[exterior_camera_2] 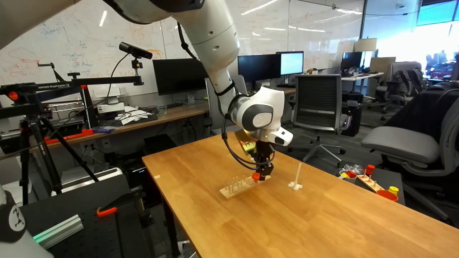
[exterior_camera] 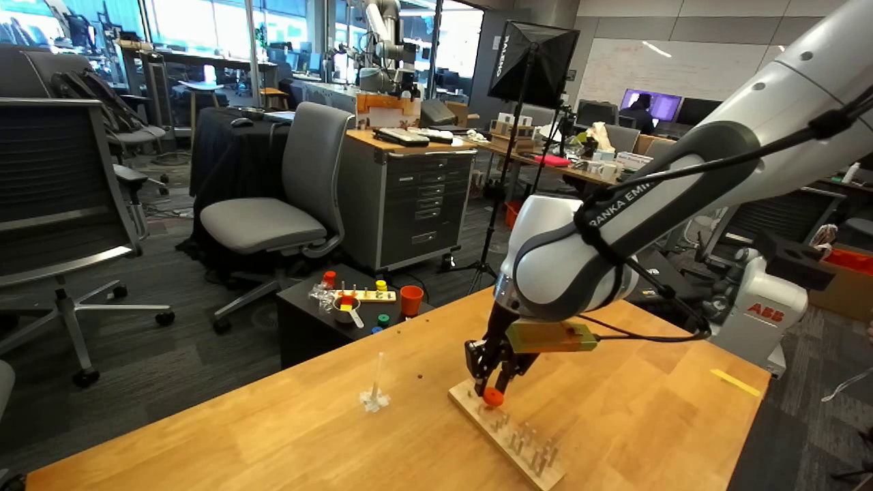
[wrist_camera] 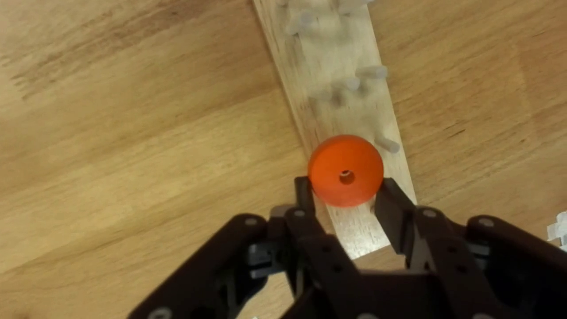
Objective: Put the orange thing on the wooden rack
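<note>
The orange thing is a round disc with a hole in its centre, seen in the wrist view and in both exterior views. My gripper is shut on it, with one finger touching each side. The wooden rack is a long pale board with several upright pegs, lying on the table; both exterior views show it too. The disc is over the rack near its end with fewer pegs. Something pale shows in the disc's hole; I cannot tell whether it is a peg tip or the board.
A thin upright rod with a whitish taped base stands on the wooden table, a short way from the rack. Several pegs stick up close to the disc. A low black side table holds an orange cup and small parts.
</note>
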